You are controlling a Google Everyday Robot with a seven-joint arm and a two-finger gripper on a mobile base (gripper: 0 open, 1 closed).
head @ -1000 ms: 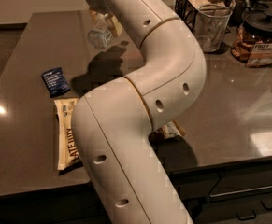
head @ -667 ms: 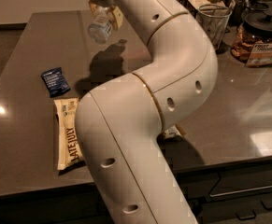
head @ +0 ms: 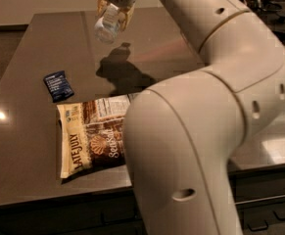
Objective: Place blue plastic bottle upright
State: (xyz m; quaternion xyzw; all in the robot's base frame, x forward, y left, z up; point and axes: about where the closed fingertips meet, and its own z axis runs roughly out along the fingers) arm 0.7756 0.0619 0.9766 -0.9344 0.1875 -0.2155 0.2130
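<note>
Two fingers [head: 128, 16] of the gripper [head: 114, 16] are grasping the tilted bottle [head: 106, 28] at 12 o'clock, above the counter [head: 29, 58]; a bag [head: 90, 136] is lying at 7 o'clock.

chip bag [head: 90, 141]: LATE JULY, Sea Salt | tool [head: 115, 14]: top, grips blue plastic bottle [head: 106, 26]

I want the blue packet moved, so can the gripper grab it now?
Probably not yet: the gripper is shut on the bottle above the table. The packet itself lies uncovered, nothing on it.
</note>
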